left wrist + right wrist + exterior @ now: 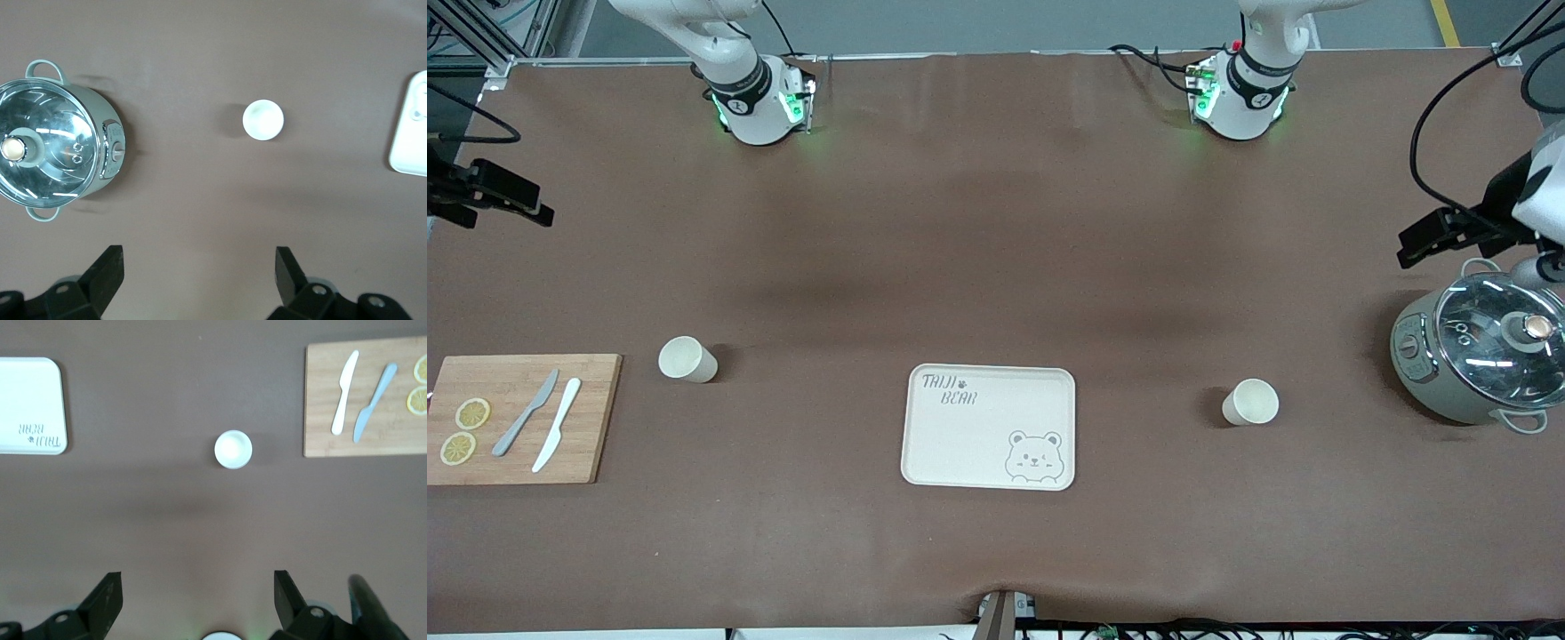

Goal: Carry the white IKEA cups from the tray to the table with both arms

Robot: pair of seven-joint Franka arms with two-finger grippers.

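Two cream-white cups stand upright on the brown table, one on each side of the bear-printed tray. One cup is toward the right arm's end and shows in the right wrist view. The other cup is toward the left arm's end and shows in the left wrist view. My left gripper hangs high over the table beside the pot, open and empty. My right gripper hangs high over the table's right-arm end, open and empty.
A grey pot with a glass lid stands at the left arm's end, beside that cup. A wooden cutting board with two knives and lemon slices lies at the right arm's end. The tray holds nothing.
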